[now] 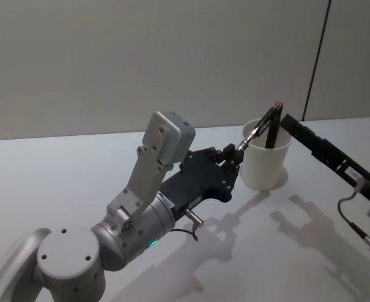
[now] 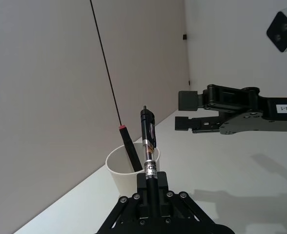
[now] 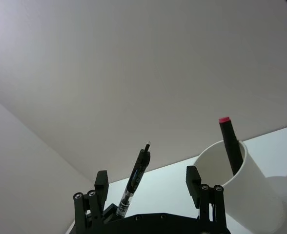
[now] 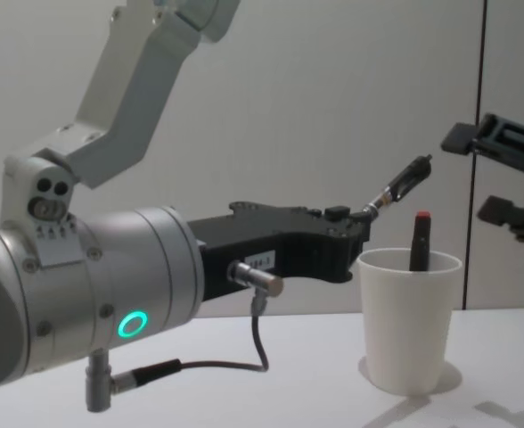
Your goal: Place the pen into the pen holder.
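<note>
Head view: found the left gripper [image 1: 235, 151] reaching forward over the table [image 1: 59, 182], clamped on the lower end of the pen [image 1: 255, 130]. Noted the pen slanting up and to the right, its upper end above the right part of the rim of the pen holder [image 1: 265, 167], not inside it. Recorded a red-capped pen [image 1: 275, 126] standing in the pen holder. Placed the right gripper [image 1: 289, 121] just right of the pen holder, above rim height. Left wrist view: confirmed the left gripper [image 2: 150, 185] pressed shut against the barrel of the pen [image 2: 148, 141], with the pen holder [image 2: 121, 173] just beyond and the red-capped pen [image 2: 130, 148] leaning in it. Found the right gripper [image 2: 186, 112] spread apart, holding nothing. Right wrist view: confirmed the right gripper [image 3: 147, 178] wide apart and empty; saw the pen [image 3: 137, 173] farther off through the gap, touching neither finger. Located the pen holder [image 3: 251, 195] to one side. Chest view: found the left gripper [image 4: 362, 218] level with a point just above the pen holder [image 4: 409, 321], the pen [image 4: 396, 192] tilted over its left rim, and the right gripper [image 4: 480, 174] parted, above and to the right.
</note>
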